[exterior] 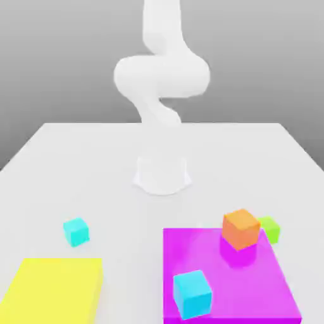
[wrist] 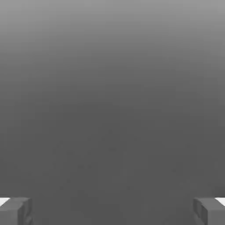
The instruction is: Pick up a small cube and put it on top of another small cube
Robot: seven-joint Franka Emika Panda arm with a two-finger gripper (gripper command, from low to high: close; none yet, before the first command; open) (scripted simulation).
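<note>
The small cyan cube (exterior: pixel 76 231) sits alone on the white table (exterior: pixel 63 164), toward the exterior view's left, just beyond the far edge of the yellow slab (exterior: pixel 54 288) and well apart from everything else. It is plain, bright, sharp-edged and flat on one face, and nothing touches it. The small green cube (exterior: pixel 269 228), where I must set it, rests on the table at the exterior view's right, just behind the orange cube (exterior: pixel 240 228) and half hidden by it. The orange cube stands on the magenta slab (exterior: pixel 253 285), and a larger cyan cube (exterior: pixel 192 293) stands on that slab's near side; I should not mistake that one for mine. My arm (exterior: pixel 161 76) rises folded above its base, far from both small cubes. So I judge nothing is done: reaching, grasping, carrying and stacking are all left.

In the hand view, my gripper (wrist: pixel 112 212) is spread as wide as it goes, one fingertip (wrist: pixel 15 211) at each side, with nothing between them but plain grey.
</note>
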